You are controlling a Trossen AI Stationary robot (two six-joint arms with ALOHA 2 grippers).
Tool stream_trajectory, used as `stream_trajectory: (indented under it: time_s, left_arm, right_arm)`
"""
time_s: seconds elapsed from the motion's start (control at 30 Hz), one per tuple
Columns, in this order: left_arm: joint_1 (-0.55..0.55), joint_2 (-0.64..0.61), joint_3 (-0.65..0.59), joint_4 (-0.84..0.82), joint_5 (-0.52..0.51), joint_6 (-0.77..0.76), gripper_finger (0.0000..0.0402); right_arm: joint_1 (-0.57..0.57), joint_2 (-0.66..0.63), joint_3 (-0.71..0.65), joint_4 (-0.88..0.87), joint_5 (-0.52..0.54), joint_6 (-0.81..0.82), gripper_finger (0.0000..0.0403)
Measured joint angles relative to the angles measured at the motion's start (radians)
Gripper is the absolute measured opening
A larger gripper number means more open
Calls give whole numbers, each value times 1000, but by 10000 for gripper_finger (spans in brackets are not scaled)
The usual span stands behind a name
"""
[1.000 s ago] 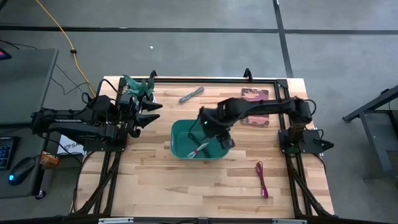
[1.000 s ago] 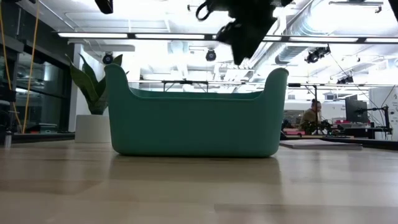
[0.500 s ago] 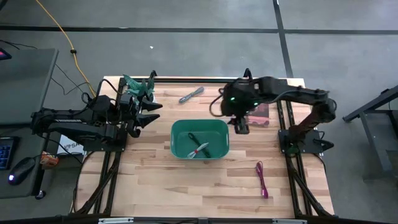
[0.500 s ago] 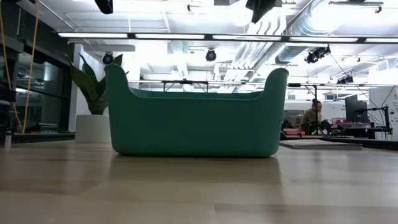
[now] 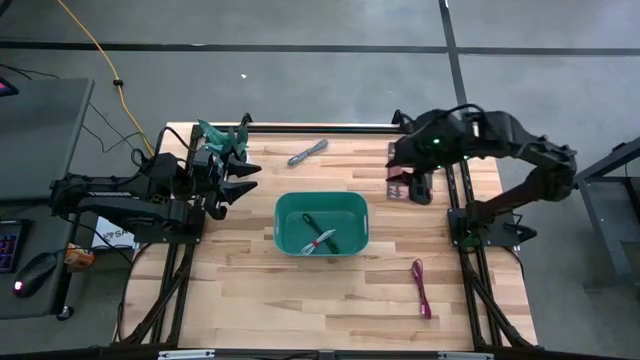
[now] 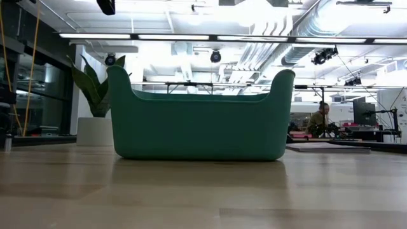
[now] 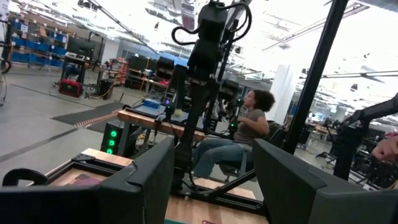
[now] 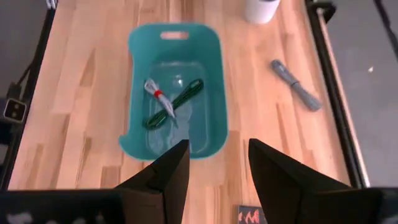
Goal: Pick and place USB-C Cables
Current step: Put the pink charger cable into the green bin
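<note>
The teal bin (image 5: pixel 322 225) stands mid-table and fills the low view (image 6: pixel 200 121). Inside it the dark green cable (image 8: pixel 177 104) lies crossed with the white cable with a red band (image 8: pixel 155 92), both on the bin's floor. The grey cable (image 5: pixel 308 152) lies flat on the wood by the far edge, also in the right wrist view (image 8: pixel 297 84). Flat near the right near corner is the magenta-red cable (image 5: pixel 421 288). My right gripper (image 5: pixel 414 186) hangs open and empty, high over the far right of the table (image 8: pixel 219 168). My left gripper (image 5: pixel 236 180) waits open left of the bin (image 7: pixel 211 180).
A dark red flat pad (image 5: pixel 410 160) lies under my right gripper near the far right corner. A potted plant (image 5: pixel 225 140) stands at the far left corner, its white pot (image 8: pixel 261 9) beyond the bin. A seated person (image 7: pixel 239 134) shows past the table's right side.
My right gripper has risen from above the teal bin and swung toward the table's far right corner, leaving the low view. The green cable and the white cable stay lying in the bin.
</note>
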State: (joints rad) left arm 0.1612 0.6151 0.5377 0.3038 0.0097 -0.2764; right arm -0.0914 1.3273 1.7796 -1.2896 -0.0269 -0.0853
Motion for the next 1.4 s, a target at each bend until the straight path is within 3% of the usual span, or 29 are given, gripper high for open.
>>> stream_trajectory:
  time_s: [0.1, 0.2, 0.4, 0.6, 0.7, 1.4]
  left_arm:
    - [0, 0, 0, 0, -1, 0, 197]
    - [0, 0, 0, 0, -3, 0, 197]
    - [0, 0, 0, 0, -45, 0, 197]
    - [0, 0, 0, -1, -39, 0, 197]
    - [0, 0, 0, -1, -37, 0, 197]
    - [0, 0, 0, -3, -36, -8, 197]
  right_arm:
    - [0, -78, -130, 140, -7, 15, 154]
    - [0, -202, -377, 336, -19, 70, 154]
    - [0, -424, -845, 905, -39, 253, 154]
    - [0, -510, -1119, 1371, -60, 379, 154]
    - [0, -520, -1173, 1457, -60, 402, 154]
    - [0, -523, -1145, 1467, -60, 459, 154]
